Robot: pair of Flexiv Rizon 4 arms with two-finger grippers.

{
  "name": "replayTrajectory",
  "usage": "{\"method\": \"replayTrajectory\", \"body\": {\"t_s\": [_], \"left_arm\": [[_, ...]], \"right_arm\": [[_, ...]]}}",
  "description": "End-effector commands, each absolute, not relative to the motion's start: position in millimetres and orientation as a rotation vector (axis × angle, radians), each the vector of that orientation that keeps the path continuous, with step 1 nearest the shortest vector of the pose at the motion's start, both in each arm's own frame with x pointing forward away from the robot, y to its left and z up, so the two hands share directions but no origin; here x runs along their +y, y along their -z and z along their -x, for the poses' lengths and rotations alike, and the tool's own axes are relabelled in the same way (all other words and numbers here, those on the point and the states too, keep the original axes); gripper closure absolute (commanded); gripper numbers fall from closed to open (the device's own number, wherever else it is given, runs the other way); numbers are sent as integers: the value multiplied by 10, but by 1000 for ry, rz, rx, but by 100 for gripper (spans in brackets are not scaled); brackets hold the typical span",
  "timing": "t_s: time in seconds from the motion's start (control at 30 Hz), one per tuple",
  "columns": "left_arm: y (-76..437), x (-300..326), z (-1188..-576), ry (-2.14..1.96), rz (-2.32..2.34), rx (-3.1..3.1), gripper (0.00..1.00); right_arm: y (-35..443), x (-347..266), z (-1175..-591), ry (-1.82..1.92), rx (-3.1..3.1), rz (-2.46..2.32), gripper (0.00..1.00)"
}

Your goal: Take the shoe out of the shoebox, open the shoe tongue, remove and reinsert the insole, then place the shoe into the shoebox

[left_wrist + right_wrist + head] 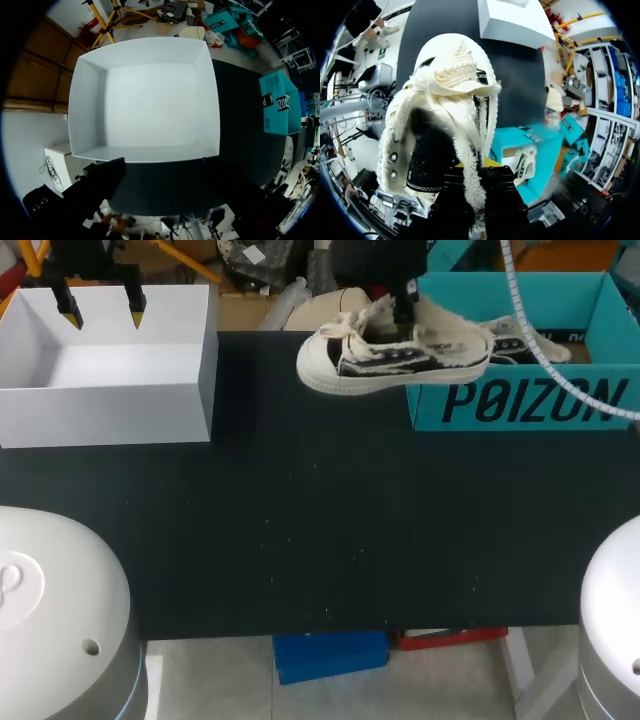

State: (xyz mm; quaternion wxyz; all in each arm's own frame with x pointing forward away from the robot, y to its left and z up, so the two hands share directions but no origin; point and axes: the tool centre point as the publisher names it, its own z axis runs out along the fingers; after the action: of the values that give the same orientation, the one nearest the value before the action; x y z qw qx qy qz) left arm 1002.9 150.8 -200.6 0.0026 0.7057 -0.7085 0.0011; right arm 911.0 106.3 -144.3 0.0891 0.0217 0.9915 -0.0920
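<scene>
A cream and black canvas shoe (pixel 395 355) hangs in the air, toe toward the left, over the left front corner of the teal shoebox (pixel 520 400). My right gripper (pixel 405 302) is shut on the shoe's frayed upper edge near the laces. In the right wrist view the shoe (pixel 445 100) hangs from the gripper (pixel 479 167), toe pointing away, and the teal shoebox (pixel 540 145) lies below it. My left gripper (pixel 102 310) is open and empty above the white box (pixel 110 410) at the back left.
A second matching shoe (pixel 520 340) lies inside the teal shoebox and also shows in the right wrist view (pixel 525 162). The left wrist view looks down into the bare white box (pixel 145 100). The black table (pixel 320 520) spreads between the two boxes.
</scene>
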Motion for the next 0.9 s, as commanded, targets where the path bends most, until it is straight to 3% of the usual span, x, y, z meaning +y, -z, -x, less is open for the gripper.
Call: {"method": "replayTrajectory", "body": {"t_s": [0.03,0.6,0.9], "left_arm": [[2001,1502,-10023,1,-2217,-2220,0],[2001,1502,-10023,1,-2217,-2220,0],[2001,1502,-10023,1,-2217,-2220,0]], "right_arm": [[1558,1245,-9021,274,2936,-74,100],[1558,1245,-9021,274,2936,-74,100],[1796,1767,-9047,116,2940,-42,100]]}}
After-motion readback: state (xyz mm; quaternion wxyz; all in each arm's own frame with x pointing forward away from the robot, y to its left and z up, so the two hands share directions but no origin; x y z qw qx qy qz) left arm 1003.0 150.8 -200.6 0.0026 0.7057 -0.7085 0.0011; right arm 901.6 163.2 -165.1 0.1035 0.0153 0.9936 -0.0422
